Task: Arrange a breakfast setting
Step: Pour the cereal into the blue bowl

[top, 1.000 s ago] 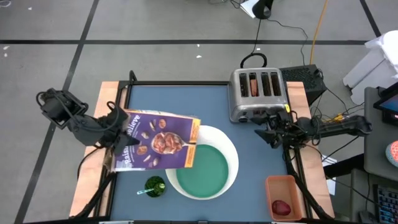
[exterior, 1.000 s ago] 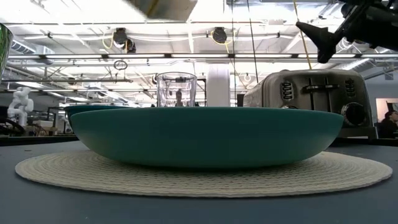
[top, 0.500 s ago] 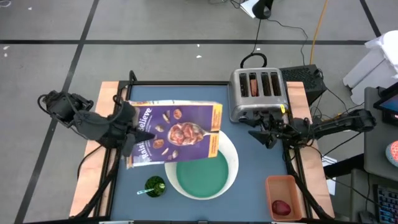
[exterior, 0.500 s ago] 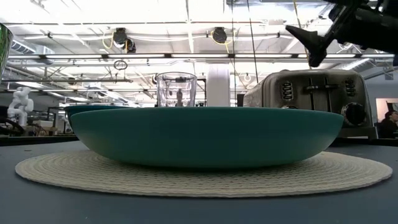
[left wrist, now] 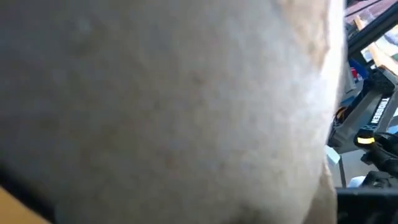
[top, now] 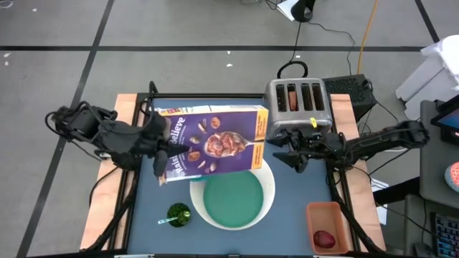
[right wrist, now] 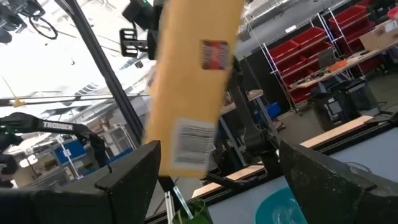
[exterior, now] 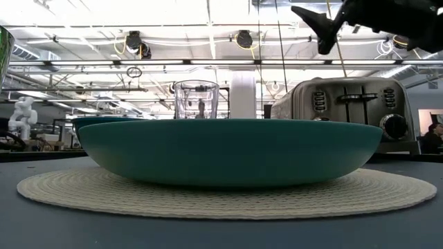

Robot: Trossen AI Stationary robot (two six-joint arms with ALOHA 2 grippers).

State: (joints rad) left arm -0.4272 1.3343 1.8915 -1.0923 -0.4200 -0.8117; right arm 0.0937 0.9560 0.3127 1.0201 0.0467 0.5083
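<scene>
A blue-topped table [top: 247, 107] is seen from overhead w/ both arms raised above it. A purple cereal box [top: 213, 140] is held in the air over the table's middle, its printed face turned up to the overhead camera, clamped at its left end by the left gripper [top: 159, 143], which is shut on it. In the left wrist view the frame is filled almost wholly by a pale blurred surface, so nothing more of the grip can be made out there. A woven cream placemat [top: 268, 177] is set on the table at about the centre, w/ a wide teal bowl [top: 233, 201] resting on it; their far-left part is overhung by the box. A silver toaster [top: 295, 107] is stood at the far right. The right gripper [top: 285, 157] is held off the table, just right of the box & near the toaster's front, its fingers spread & holding nothing. A red apple [top: 324, 238] is kept in an orange bin [top: 319, 212] at the near right. A small green object [top: 178, 213] is seen near-left of the bowl.
</scene>
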